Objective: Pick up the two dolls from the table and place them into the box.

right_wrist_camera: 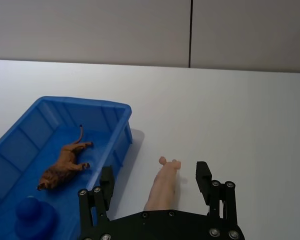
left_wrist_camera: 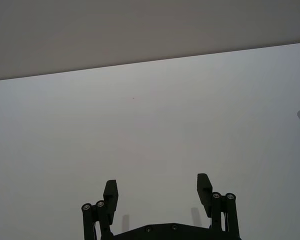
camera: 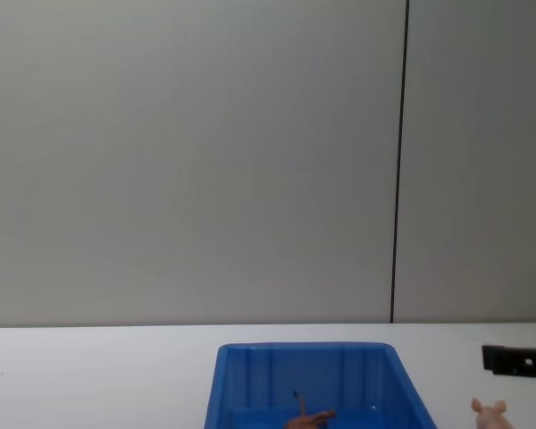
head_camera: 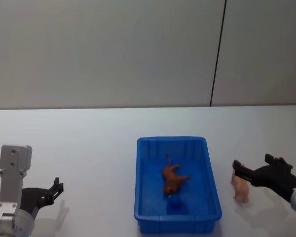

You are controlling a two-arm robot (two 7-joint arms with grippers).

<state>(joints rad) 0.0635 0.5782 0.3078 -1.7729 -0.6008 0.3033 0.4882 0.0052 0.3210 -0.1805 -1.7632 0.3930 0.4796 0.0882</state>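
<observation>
Dolls: we count two — the reddish-brown doll (head_camera: 173, 180) already lies inside the box, while the pale pink doll (head_camera: 240, 188) stands on the table (head_camera: 89, 148) just beside the box's right wall.
Pink doll to hand: our right gripper (head_camera: 238, 169) hangs just above it, and in the right wrist view the doll (right_wrist_camera: 163, 186) sits between the two spread fingers (right_wrist_camera: 203, 175), neither one touching it that we can see.
Long axis: the pink doll's body runs along the gripper's reach, ears pointing away from the wrist — so we judge the fingers would close across its narrow flanks.
Nearer arm: the right one by far; our left gripper (head_camera: 55, 189) is parked low over bare table well apart from the box, its fingers (left_wrist_camera: 110, 192) spread wide and holding nothing.
Right hand state: wide, empty.
Box: the blue box (head_camera: 143, 168) sits at the middle of the table, upright and open-topped.
Box contents: the brown doll on its side on the floor of the bin, and a dark blue rounded knob (right_wrist_camera: 34, 216) at the near end — we cannot tell what that is.
Next move, as we judge it: lower, close on the pink doll, lift it leftward over the rim.
</observation>
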